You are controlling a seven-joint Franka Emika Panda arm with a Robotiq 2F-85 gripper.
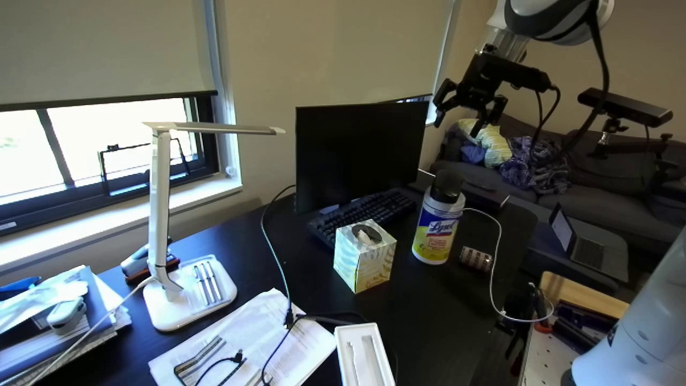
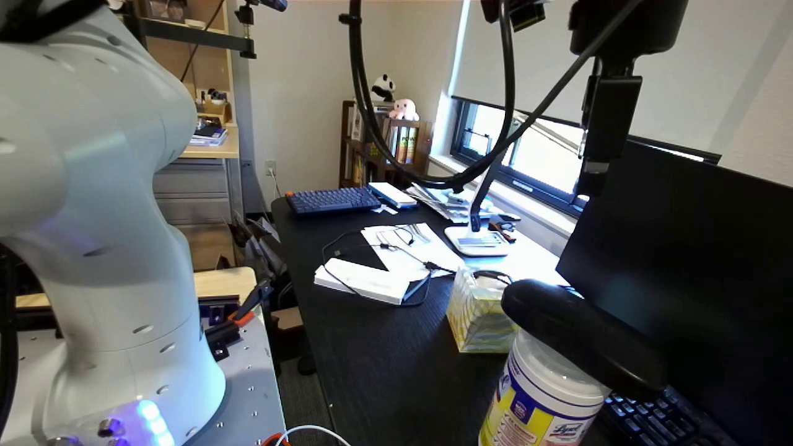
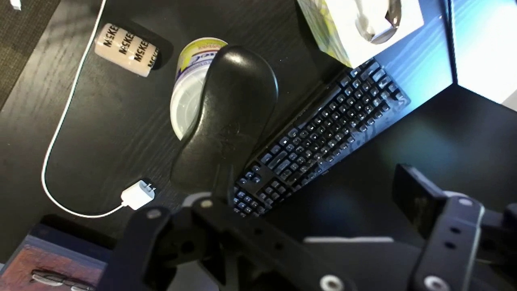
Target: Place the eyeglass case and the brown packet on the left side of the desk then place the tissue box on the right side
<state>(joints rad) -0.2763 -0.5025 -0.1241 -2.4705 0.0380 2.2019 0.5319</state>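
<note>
Here the eyeglass case (image 3: 228, 115) lies below the tool (image 1: 456, 128).

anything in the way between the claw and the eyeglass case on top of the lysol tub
Nothing visible: the open claw hangs higher than the eyeglass case, with only air between. The Lysol tub is beneath the case, and the tissue box stands off to the side.

The smooth black eyeglass case (image 3: 230, 121) lies across the top of a tub (image 1: 437, 230), sticking out past it. The brown packet (image 3: 127, 50), round with dark letters, lies on its side near the tub on the dark surface (image 1: 429, 316). The pale yellow-green tissue box (image 1: 363, 262) stands upright on the surface, white tissue (image 1: 365, 238) poking out its top.
</note>
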